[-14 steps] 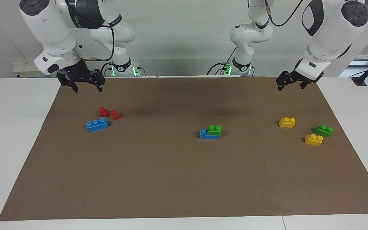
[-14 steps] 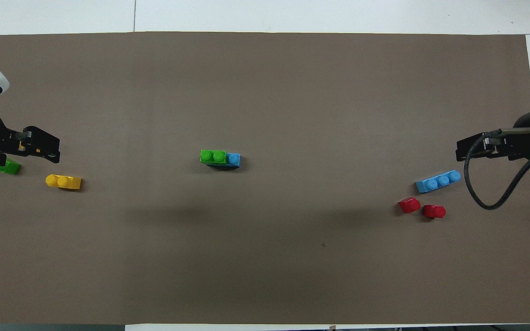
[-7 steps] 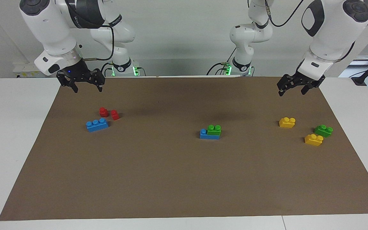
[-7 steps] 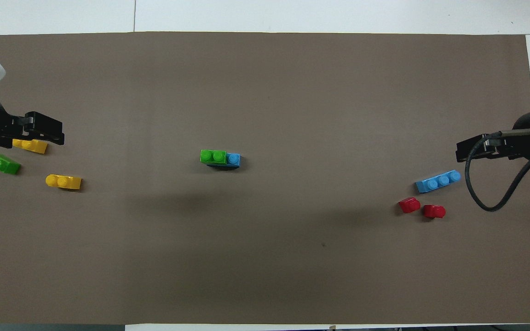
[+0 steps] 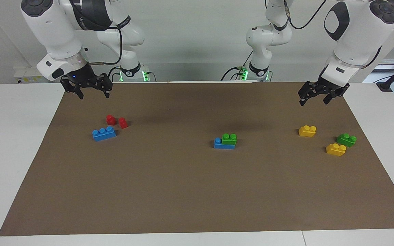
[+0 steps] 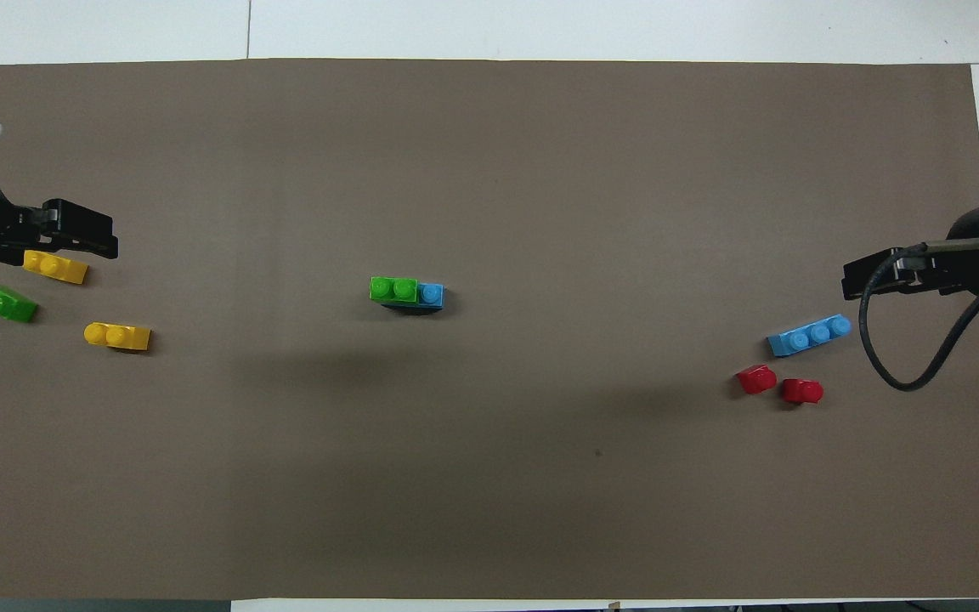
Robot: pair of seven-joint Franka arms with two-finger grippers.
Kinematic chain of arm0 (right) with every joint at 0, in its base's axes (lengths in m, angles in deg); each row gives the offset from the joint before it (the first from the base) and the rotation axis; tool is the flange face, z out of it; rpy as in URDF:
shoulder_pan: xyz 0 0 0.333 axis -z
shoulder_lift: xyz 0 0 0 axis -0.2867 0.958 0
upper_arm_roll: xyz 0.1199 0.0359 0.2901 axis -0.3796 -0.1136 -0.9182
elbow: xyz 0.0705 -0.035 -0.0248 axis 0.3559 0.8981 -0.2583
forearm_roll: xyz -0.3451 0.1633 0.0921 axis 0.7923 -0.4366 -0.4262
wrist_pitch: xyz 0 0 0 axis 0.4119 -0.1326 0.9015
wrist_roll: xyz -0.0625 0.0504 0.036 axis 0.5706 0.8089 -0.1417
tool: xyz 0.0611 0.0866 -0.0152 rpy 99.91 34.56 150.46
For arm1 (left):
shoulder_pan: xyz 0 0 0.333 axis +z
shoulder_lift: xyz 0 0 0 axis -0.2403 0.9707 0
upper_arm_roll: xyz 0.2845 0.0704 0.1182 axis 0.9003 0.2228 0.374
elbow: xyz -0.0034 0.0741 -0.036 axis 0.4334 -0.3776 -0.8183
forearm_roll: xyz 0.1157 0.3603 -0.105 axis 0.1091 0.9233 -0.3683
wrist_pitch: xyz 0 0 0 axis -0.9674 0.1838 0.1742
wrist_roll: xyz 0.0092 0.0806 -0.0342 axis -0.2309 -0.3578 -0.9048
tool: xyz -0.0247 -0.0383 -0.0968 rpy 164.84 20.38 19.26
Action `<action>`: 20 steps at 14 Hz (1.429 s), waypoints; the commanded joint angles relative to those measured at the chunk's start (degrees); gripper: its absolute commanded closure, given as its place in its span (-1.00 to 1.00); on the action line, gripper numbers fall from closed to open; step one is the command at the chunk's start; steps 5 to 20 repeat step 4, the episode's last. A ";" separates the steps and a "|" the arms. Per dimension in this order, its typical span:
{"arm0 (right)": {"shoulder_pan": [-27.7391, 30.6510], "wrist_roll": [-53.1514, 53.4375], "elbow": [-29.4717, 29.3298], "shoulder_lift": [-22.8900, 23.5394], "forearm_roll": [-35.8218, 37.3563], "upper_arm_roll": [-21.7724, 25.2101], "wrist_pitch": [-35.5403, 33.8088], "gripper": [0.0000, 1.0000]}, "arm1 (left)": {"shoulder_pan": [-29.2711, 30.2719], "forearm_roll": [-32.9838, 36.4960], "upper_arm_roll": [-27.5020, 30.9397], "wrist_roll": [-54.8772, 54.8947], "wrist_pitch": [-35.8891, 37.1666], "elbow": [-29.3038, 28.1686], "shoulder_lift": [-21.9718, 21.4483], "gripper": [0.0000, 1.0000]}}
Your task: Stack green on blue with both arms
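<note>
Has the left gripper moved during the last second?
Yes. The left gripper has shifted a little across the table, away from the wall, at about the same height, judged against the yellow brick under it.

This is a robotics lab. Two white robot arms [image 5: 60, 37] stand bolted at a white table [image 5: 12, 136] covered by a plain brown mat [image 5: 197, 191], with cables and lit green base lights [image 5: 144, 76] against a bare wall.

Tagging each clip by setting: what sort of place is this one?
Most likely a robotics lab bench, not a home: two white arms mounted at a white table, a plain brown mat as work surface, toy bricks laid out on it such as the stacked green brick on a blue brick.
</note>
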 commanded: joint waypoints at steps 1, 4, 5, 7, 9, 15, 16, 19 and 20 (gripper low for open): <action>0.08 0.34 0.13 -0.17 1.21 -0.32 -0.29 -1.00 | 0.99 -1.38 -0.18 1.29 -1.51 -2.47 -2.01 -1.00; 0.08 0.61 0.13 -0.17 1.12 -0.32 -0.38 -1.00 | 0.99 -1.38 -0.18 1.20 -1.42 -2.47 -2.01 -1.00; 0.08 0.61 0.13 -0.17 1.12 -0.32 -0.38 -1.00 | 0.99 -1.38 -0.18 1.20 -1.42 -2.47 -2.01 -1.00; 0.08 0.61 0.13 -0.17 1.12 -0.32 -0.38 -1.00 | 0.99 -1.38 -0.18 1.20 -1.42 -2.47 -2.01 -1.00; 0.08 0.61 0.13 -0.17 1.12 -0.32 -0.38 -1.00 | 0.99 -1.38 -0.18 1.20 -1.42 -2.47 -2.01 -1.00; 0.08 0.61 0.13 -0.17 1.12 -0.32 -0.38 -1.00 | 0.99 -1.38 -0.18 1.20 -1.42 -2.47 -2.01 -1.00; 0.08 0.61 0.13 -0.17 1.12 -0.32 -0.38 -1.00 | 0.99 -1.38 -0.18 1.20 -1.42 -2.47 -2.01 -1.00; 0.08 0.61 0.13 -0.17 1.12 -0.32 -0.38 -1.00 | 0.99 -1.38 -0.18 1.20 -1.42 -2.47 -2.01 -1.00; 0.08 0.61 0.13 -0.17 1.12 -0.32 -0.38 -1.00 | 0.99 -1.38 -0.18 1.20 -1.42 -2.47 -2.01 -1.00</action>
